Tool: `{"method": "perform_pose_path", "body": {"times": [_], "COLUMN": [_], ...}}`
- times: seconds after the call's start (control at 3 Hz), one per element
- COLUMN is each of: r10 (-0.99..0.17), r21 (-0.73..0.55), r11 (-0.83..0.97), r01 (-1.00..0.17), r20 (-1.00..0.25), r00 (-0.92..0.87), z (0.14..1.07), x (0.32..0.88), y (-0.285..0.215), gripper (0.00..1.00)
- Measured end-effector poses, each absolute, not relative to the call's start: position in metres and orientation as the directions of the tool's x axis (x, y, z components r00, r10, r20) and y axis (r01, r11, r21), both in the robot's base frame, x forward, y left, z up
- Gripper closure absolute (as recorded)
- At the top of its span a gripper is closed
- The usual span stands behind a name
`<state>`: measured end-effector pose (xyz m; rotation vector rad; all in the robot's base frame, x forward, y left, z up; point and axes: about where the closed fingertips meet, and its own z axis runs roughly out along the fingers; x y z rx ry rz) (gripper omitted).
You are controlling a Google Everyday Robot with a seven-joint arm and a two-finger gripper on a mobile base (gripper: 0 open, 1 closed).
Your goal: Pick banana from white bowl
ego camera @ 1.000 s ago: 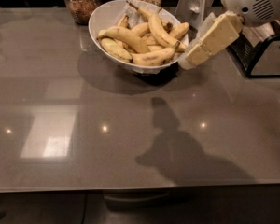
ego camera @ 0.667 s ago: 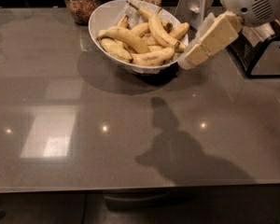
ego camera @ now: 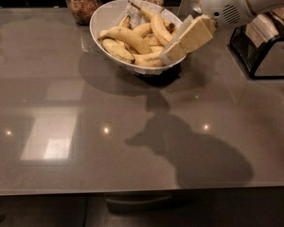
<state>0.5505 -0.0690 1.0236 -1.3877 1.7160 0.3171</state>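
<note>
A large glossy white bowl (ego camera: 104,18) with a tilted rim stands at the back of the grey table. Several yellow bananas (ego camera: 128,38) lie piled in it. My gripper (ego camera: 177,44) comes in from the upper right on a white arm. Its cream-coloured fingers (ego camera: 195,34) reach over the bowl's right rim, next to the bananas on that side. Nothing shows held in it.
Two glass jars with brown contents (ego camera: 82,2) stand behind the bowl. A black wire rack (ego camera: 262,51) sits at the right edge. The grey table (ego camera: 109,141) stretches toward the front, with the arm's shadow on it.
The gripper has moved closer to the bowl. The gripper is now over the bowl's right rim.
</note>
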Motion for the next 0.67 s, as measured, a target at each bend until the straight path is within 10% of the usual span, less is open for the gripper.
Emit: {"method": "perform_pose_path", "body": {"times": [0.67], "r10": [-0.61], "r21": [-0.271], "r11": [0.302], "r01": [-0.914], "r20": [-0.792], "r00": [0.033], "z": [1.005], "x": [0.595], "y": [-0.025], "gripper": [0.19]}}
